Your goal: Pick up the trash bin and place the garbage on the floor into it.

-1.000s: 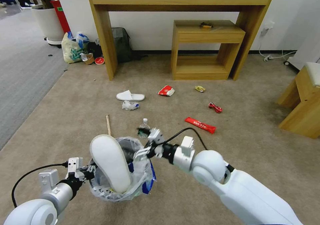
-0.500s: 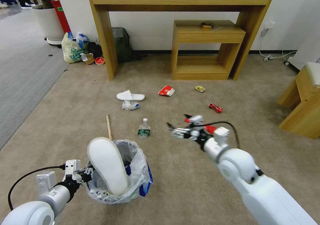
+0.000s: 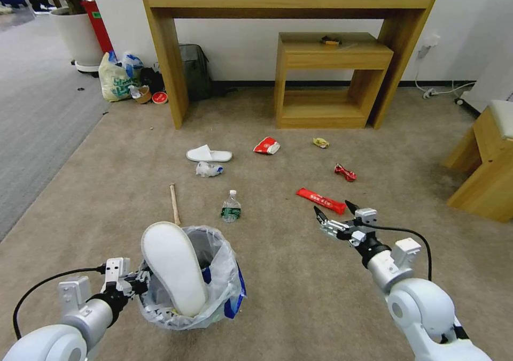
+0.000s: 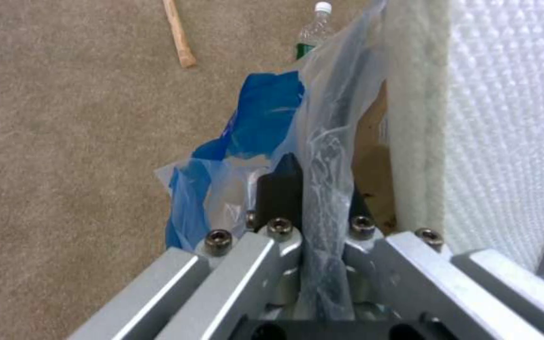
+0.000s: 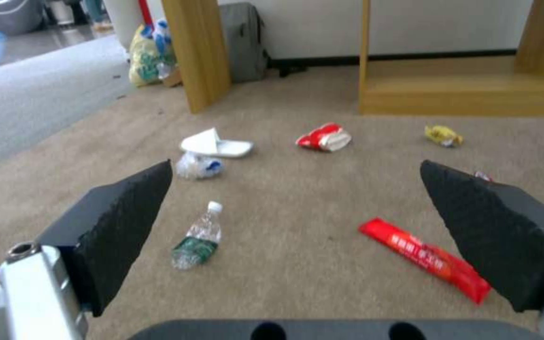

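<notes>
The trash bin point(image 3: 216, 275), bag-lined, sits low at the near left with a white slipper point(image 3: 173, 267) standing in it. My left gripper point(image 3: 140, 283) is shut on its rim; the left wrist view shows that gripper point(image 4: 319, 189) pinching the plastic-covered edge. My right gripper point(image 3: 334, 211) hangs open and empty just short of a long red wrapper point(image 3: 321, 200), which lies ahead between the open jaws of the gripper point(image 5: 296, 170) in the right wrist view. More garbage lies on the floor point(image 3: 278, 275): a bottle point(image 3: 231, 207), a stick point(image 3: 173, 201), another slipper point(image 3: 208, 154), a crumpled clear plastic piece, and red point(image 3: 266, 145), yellow point(image 3: 320, 143) and small red point(image 3: 345, 172) wrappers.
A tall wooden console point(image 3: 165, 72) and a lower table point(image 3: 331, 56) stand against the far wall. A wooden stool point(image 3: 481, 163) is at the right. A pale-yellow shopping bag point(image 3: 115, 77) and grey backpack point(image 3: 193, 69) sit at the far left, beside grey carpet point(image 3: 32, 125).
My right gripper has left the bin's rim and swung right and forward to the long red wrapper, open and empty. The bin and left gripper sank slightly.
</notes>
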### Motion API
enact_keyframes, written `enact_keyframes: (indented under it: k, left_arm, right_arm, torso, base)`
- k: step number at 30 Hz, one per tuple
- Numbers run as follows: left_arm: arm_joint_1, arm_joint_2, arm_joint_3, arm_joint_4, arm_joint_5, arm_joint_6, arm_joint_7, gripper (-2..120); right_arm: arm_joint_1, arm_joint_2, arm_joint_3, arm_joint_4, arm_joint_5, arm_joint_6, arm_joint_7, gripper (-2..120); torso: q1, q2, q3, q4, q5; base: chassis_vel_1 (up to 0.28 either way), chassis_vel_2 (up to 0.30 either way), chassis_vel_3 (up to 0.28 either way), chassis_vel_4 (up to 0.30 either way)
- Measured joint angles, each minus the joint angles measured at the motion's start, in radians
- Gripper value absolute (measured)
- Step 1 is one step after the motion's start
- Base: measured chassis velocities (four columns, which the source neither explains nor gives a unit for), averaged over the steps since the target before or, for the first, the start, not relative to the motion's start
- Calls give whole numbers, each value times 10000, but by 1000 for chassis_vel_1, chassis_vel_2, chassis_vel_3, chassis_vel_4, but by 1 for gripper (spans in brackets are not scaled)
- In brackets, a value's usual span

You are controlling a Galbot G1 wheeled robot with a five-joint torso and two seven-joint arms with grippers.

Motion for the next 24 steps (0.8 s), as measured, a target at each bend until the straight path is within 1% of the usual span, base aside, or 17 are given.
enact_keyframes:
  k: [9, 24]
  left_arm:
    - [176, -97, -11, -128, 40, 0, 54, 0]
    - [276, -144, 79, -371, 75, 0, 76, 0]
  right_arm:
    - [116, -32, -123, 219, -4, -7, -14, 100]
    - [389, -44, -683, 199, -62, -5, 171, 100]
  torso:
    - [0, 0, 1, 1, 0]
    - [0, 0, 1, 0, 0]
  base:
    - [0, 0, 0, 0]
    - [-4, 6, 2, -8]
